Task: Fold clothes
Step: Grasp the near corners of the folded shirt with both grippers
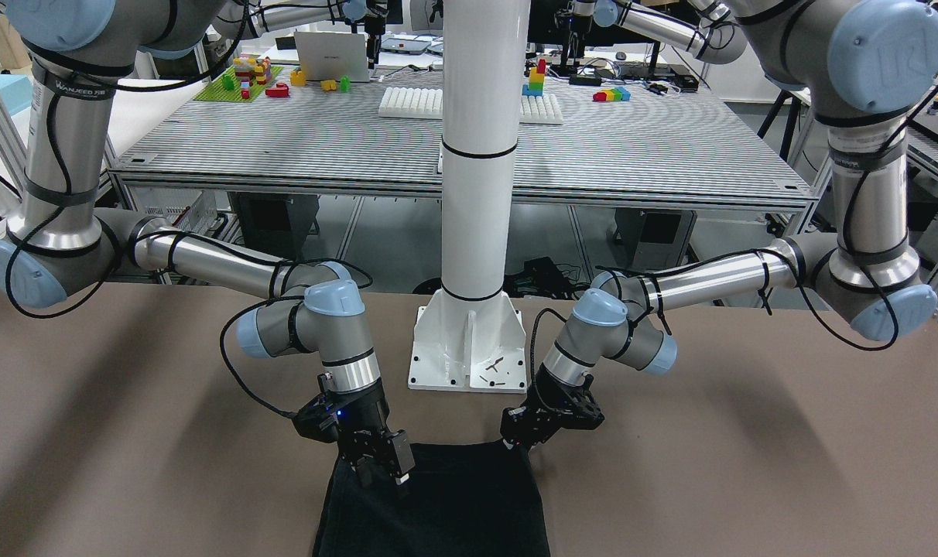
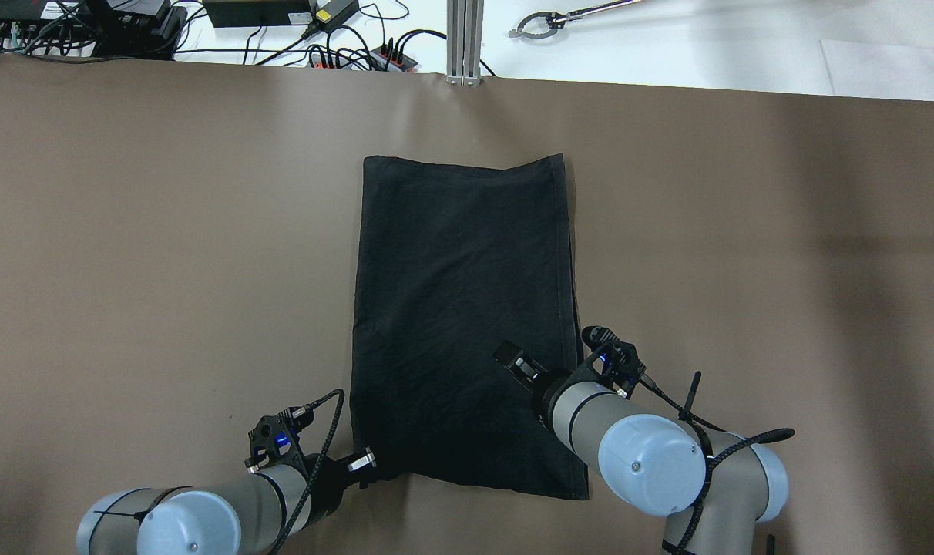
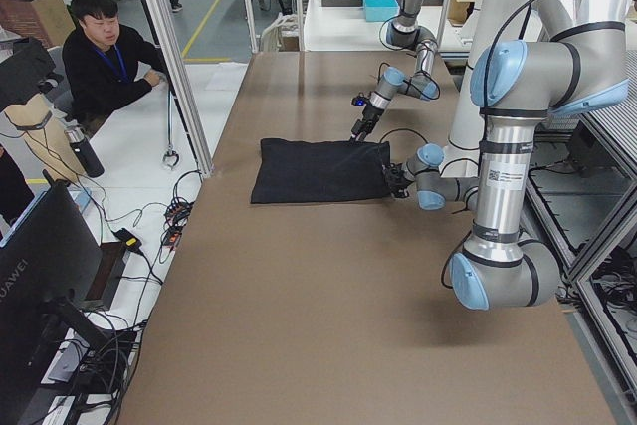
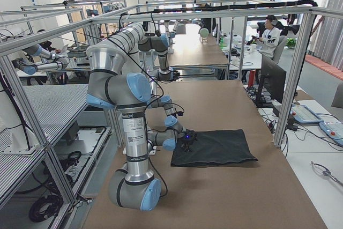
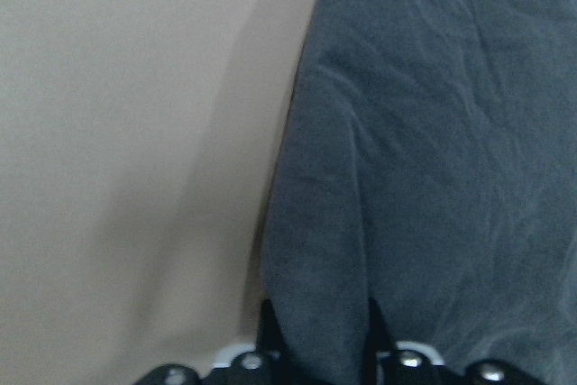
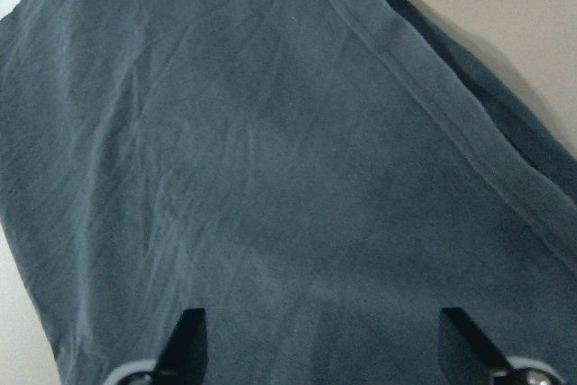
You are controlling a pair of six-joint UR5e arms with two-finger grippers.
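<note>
The black garment [image 2: 459,308] lies flat as a folded rectangle in the middle of the brown table [image 2: 166,231]; it also shows in the front view [image 1: 438,510]. No white logo shows. My left gripper [image 2: 367,462] is at the garment's near left corner, and in the left wrist view [image 5: 320,349] its fingers [image 5: 269,335] are closing on a fold of the cloth [image 5: 433,132]. My right gripper [image 2: 513,361] hovers over the garment's near right part. In the right wrist view [image 6: 325,349] its jaws are wide open, with only cloth [image 6: 270,132] below.
The white robot pedestal [image 1: 469,348] stands just behind the garment's near edge. An aluminium post [image 2: 464,38] and cables [image 2: 336,46] sit past the table's far edge. A seated operator [image 3: 105,62] is beyond that edge. Bare brown table lies on both sides of the garment.
</note>
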